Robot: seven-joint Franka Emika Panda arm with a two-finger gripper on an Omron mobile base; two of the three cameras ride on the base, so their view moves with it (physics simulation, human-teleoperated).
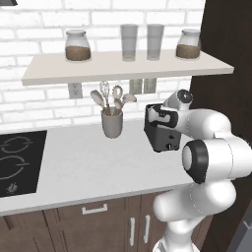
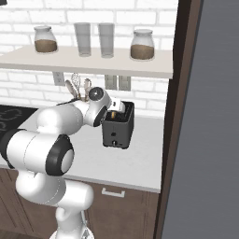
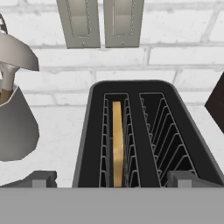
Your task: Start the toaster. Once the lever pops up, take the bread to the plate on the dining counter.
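End effector (image 3: 112, 179) hangs above toaster (image 3: 131, 135), fingers spread apart; bread (image 3: 117, 144) sits in one slot.

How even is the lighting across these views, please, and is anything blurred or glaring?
Left base view: flat, even light, soft shadow under the shelf, no glare. Right base view: the same, edges slightly soft. Hand view: the toaster and the bread are sharp, the slots dark.
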